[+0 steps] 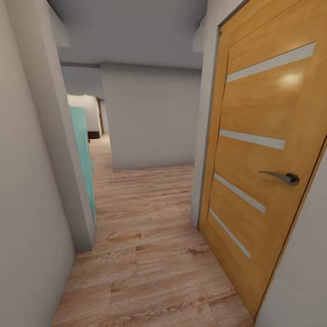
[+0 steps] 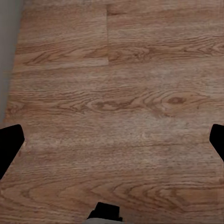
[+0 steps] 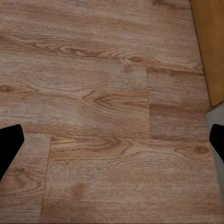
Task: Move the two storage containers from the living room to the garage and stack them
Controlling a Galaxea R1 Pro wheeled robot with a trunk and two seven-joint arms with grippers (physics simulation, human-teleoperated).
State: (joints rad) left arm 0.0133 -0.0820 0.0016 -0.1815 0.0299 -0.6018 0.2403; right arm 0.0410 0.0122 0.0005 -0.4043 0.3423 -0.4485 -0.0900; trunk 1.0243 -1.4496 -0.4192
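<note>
Light wood plank flooring (image 1: 150,254) runs down a narrow hallway in the head view, between a grey wall (image 1: 27,204) at left and an orange wooden door (image 1: 268,150) with a metal lever handle (image 1: 281,177) at right. Farther off, a turquoise panel (image 1: 84,154) is half hidden behind the left wall's corner.

From the left wrist, the left pincer (image 2: 112,144) is spread wide over bare planks, holding nothing; its dark fingertips (image 2: 9,144) are cut off at the frame edges.

From the right wrist, the right pincer (image 3: 112,144) is equally wide apart and empty, near the door's lower edge (image 3: 210,46).

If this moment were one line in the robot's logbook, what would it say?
place: hallway, wood floor | right: wooden door | left pincer: open, empty | right pincer: open, empty
</note>
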